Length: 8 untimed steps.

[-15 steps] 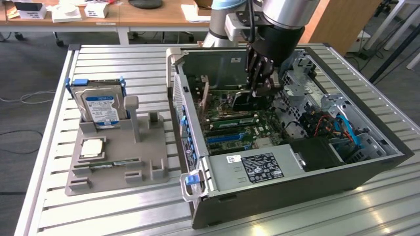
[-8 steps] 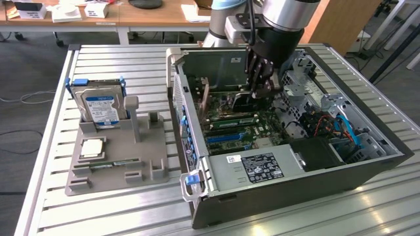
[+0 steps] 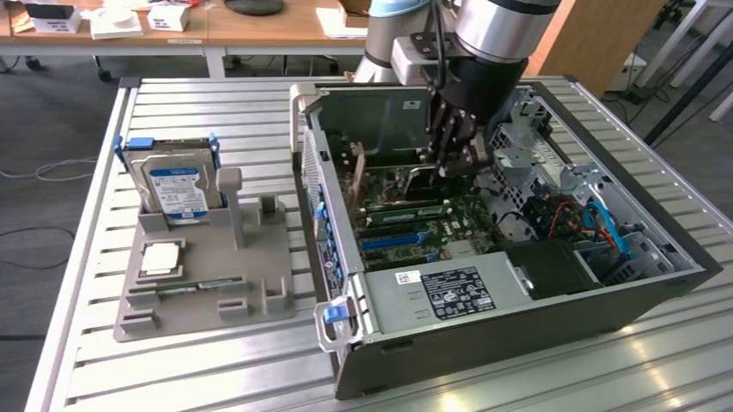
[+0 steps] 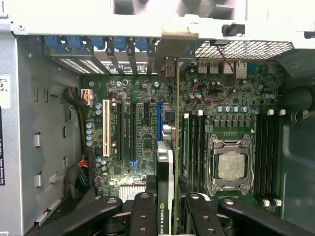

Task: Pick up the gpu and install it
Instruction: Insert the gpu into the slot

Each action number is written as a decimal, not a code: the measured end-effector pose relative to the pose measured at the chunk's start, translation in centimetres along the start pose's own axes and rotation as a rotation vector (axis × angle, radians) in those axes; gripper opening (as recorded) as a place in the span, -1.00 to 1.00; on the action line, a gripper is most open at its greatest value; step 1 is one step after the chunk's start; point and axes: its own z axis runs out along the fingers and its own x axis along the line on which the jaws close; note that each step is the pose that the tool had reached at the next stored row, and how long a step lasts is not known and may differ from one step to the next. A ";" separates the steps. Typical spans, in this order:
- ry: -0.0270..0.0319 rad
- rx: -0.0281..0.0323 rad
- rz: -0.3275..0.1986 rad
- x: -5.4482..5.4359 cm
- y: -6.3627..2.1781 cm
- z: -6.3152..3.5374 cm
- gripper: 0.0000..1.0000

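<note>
Two black fingers (image 4: 143,210) of the gripper (image 4: 169,206) are drawn partway together and pinched on the gpu (image 4: 165,160), which is held on edge between them. The card is carried inside the case (image 3: 504,343), over the motherboard (image 4: 142,147), in line with a blue slot (image 4: 160,115), and its bracket (image 4: 170,59) is turned toward the rear wall.

The install step is judged to be in hand. The pick-up is done, but it cannot be told whether the card's edge has entered the slot. For seating, the edge would have to be square to the slot, the bracket matched to its rear opening, and pressure given straight down without tilt.

Memory sticks (image 4: 186,147) are seen just beside the card, with the CPU socket (image 4: 230,164) beyond them. In the exterior view, a grey tray (image 3: 195,300) is set on the table (image 3: 172,369) at nine o'clock of the case, well apart. A hard drive (image 3: 174,187) is stood upright at the tray's twelve o'clock end.
</note>
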 end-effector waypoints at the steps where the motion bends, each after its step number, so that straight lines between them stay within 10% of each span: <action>1: 0.0000 -0.0001 -0.003 0.0 0.00 0.07 -0.46; 8: -0.0006 -0.0002 -0.007 0.0 -0.01 0.32 -0.46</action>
